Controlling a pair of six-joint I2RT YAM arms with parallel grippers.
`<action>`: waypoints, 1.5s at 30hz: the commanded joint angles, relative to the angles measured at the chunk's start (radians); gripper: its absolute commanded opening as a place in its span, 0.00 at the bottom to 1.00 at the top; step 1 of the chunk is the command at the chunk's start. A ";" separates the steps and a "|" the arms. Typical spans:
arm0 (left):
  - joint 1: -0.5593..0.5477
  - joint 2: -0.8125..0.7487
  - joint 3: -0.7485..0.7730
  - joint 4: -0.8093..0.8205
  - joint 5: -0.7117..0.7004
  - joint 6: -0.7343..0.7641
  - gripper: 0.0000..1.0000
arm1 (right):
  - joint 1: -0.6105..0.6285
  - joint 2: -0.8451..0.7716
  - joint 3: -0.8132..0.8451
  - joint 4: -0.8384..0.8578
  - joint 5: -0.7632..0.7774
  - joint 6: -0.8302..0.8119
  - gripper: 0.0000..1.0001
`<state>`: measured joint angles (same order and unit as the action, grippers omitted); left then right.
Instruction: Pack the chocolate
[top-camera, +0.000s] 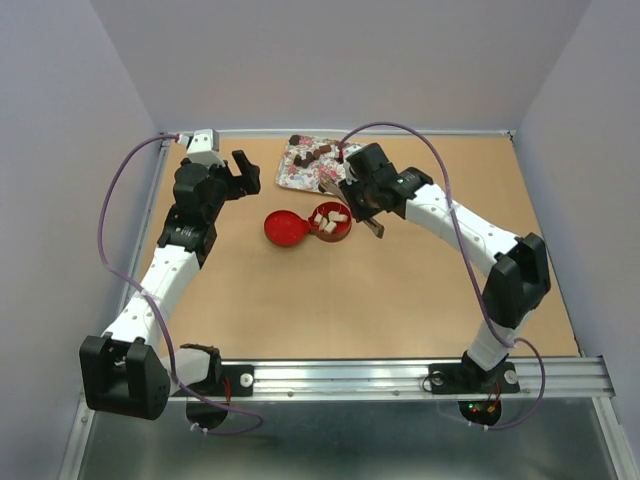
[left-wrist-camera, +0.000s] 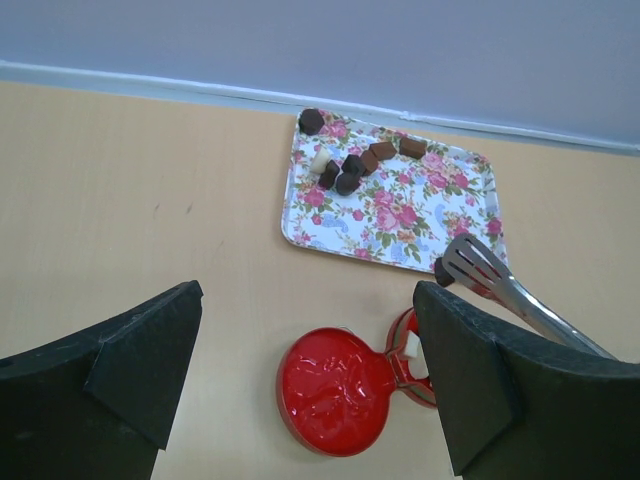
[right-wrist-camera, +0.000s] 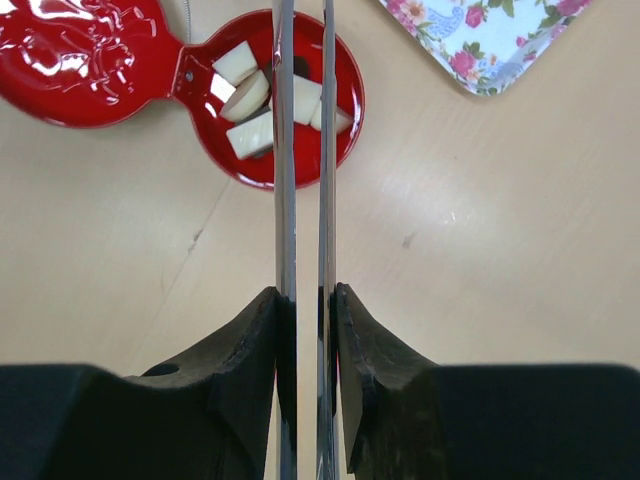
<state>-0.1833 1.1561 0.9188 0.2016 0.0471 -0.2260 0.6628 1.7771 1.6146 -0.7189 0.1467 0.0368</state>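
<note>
Tongs clamped in my right pincer reach over the red tin, where cream chocolate pieces already lie; I judge they suit such small bites. Dark chocolate pieces wait on the flowered tray, twelve o'clock of the tin. Left pincer hangs wide, empty.

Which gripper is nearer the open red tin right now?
Right. The right gripper, shut on the tongs, sits just beside the tin on its right, tongs reaching over it. The left gripper, open and empty, is off to the tin's left, past the lid.
</note>
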 joint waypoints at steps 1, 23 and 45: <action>-0.004 -0.027 0.025 0.051 0.013 -0.001 0.99 | 0.008 -0.132 -0.064 0.033 -0.036 0.026 0.31; -0.002 -0.024 0.029 0.039 0.014 -0.003 0.99 | 0.006 -0.214 -0.243 -0.028 -0.044 0.075 0.38; -0.004 -0.026 0.029 0.038 0.010 -0.003 0.99 | 0.006 -0.200 -0.045 -0.031 0.007 0.043 0.42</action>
<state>-0.1833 1.1564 0.9188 0.2012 0.0490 -0.2264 0.6628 1.5970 1.4532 -0.7780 0.1207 0.1036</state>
